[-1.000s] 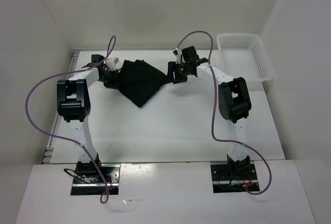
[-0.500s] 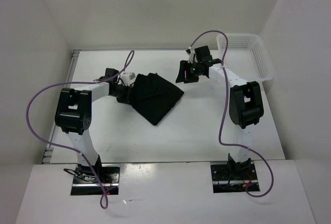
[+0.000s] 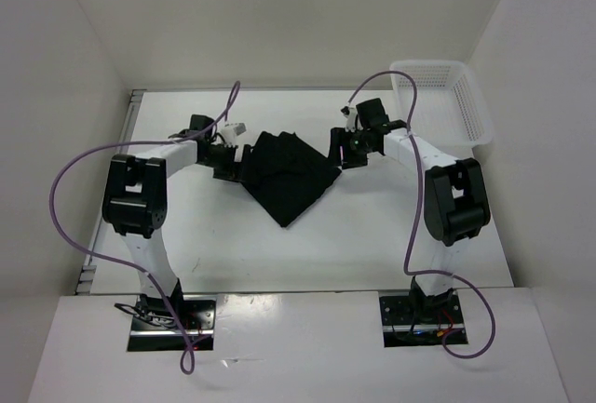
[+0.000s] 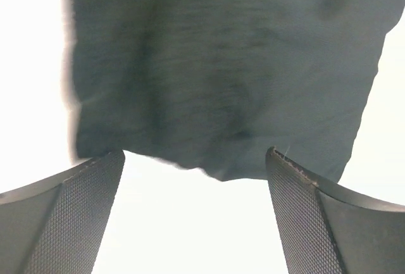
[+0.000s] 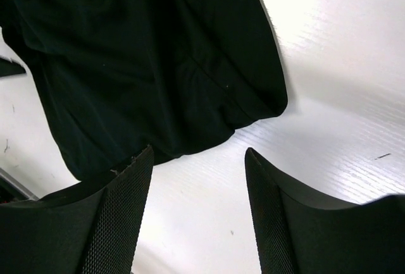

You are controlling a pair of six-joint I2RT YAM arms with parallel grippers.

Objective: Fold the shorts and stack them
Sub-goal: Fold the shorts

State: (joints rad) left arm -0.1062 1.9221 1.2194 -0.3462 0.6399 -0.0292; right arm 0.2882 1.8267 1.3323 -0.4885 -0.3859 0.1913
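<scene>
Two arms, top external view: both reach over the white table [image 3: 279, 254], one on each side of the shorts.
Shorts, top external view: the black shorts [image 3: 284, 175] lie flat on the table in a rough diamond, one corner pointing toward the arm bases.
Left end effector, top external view: the left end effector [image 3: 231, 155] sits at the shorts' left edge.
Right end effector, top external view: the right end effector [image 3: 341, 150] sits at the shorts' upper right corner.
Basket, top external view: a white mesh basket [image 3: 475, 114] stands at the far right, well apart from the shorts.
Left wrist view: the left end effector [image 4: 195, 160] has its jaws spread wide and nothing clamped; the near hem of the shorts [image 4: 221, 65] lies right at the fingertips.
Right wrist view: the right end effector [image 5: 197, 154] is also open and grips nothing; the shorts [image 5: 145, 52] lie just ahead, their edge nearest the left-hand finger, with bare table [image 5: 329, 65] to the right.
</scene>
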